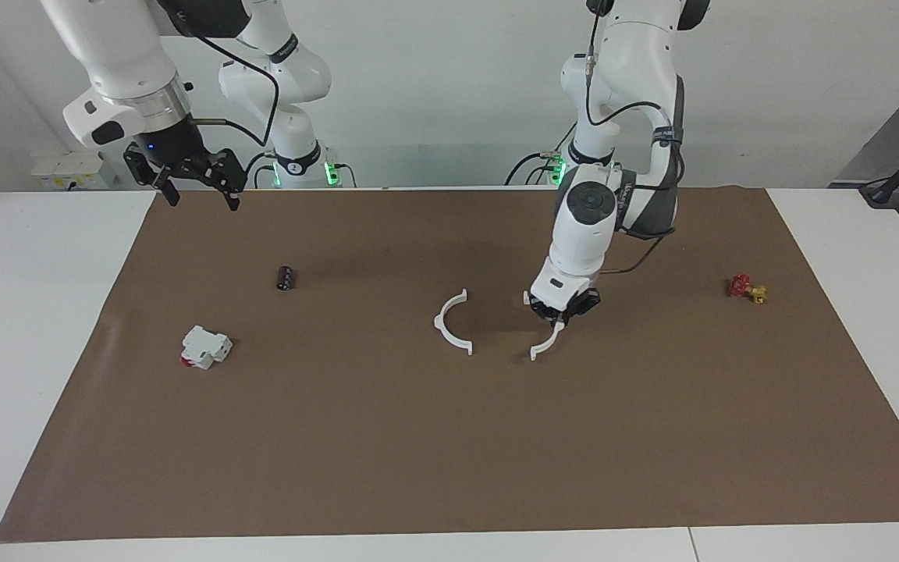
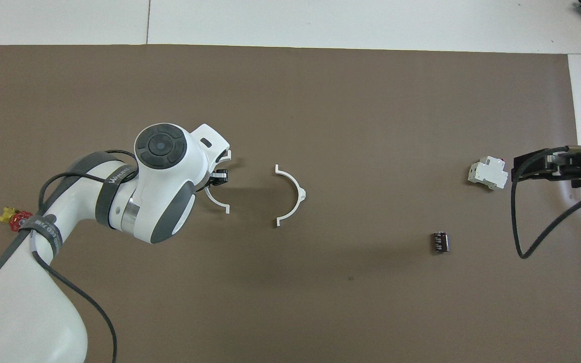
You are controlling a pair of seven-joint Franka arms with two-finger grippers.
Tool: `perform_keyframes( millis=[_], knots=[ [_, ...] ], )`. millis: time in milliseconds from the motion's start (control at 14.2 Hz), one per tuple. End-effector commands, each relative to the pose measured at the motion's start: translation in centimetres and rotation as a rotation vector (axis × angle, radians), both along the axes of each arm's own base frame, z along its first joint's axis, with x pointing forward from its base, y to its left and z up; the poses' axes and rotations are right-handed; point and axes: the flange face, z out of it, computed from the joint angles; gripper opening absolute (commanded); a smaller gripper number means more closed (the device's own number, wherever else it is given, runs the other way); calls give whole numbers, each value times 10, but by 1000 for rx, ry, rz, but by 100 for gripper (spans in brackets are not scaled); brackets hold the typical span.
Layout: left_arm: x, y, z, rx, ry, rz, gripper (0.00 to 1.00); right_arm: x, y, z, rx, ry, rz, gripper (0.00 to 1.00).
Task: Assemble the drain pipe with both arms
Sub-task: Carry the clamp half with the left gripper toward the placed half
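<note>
A: Nearest the robots, the right arm's black two-finger gripper [image 1: 197,190] waits with its fingers spread, raised over the mat's edge at its own end of the table. We read it as idle.

B: Next out, the left arm's black gripper [image 1: 562,314] is pinched on one thin white plastic half-ring with small end tabs [image 1: 545,337]. The second matching white half-ring [image 1: 450,323] lies flat mid-mat, just beside the held one, toward the right arm's end.

A: The relation that matters: the two arcs open toward each other, tab ends facing across a small gap (so we judge the left gripper much the nearer, and a short sideways push should close the ring).

B: The overhead view shows that facing alignment plainly, held arc [image 2: 218,200] against resting arc [image 2: 291,194]. The facing view alone suggests the held piece sits low, at or near the brown paper mat [image 1: 449,453]; whether it touches, we cannot tell.
</note>
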Motion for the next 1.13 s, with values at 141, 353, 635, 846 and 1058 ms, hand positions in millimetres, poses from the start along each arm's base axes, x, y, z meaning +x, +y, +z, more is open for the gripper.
perform_keyframes(
  millis=[141, 353, 635, 846, 1058],
  knots=[
    [-9, -28, -11, -7, -50, 26, 0, -5, -3, 4, 5, 4, 27, 100],
    [-12, -38, -20, -19, -66, 3, 0, -5, -3, 4, 5, 4, 27, 100],
    [-29, -53, -29, -17, -58, -15, 0, -5, -3, 4, 5, 4, 27, 100],
    [-38, -60, -33, -14, -51, -14, 0, -5, -3, 4, 5, 4, 27, 100],
    [-42, -63, -34, -12, -49, -13, 0, -5, -3, 4, 5, 4, 27, 100]
  ],
)
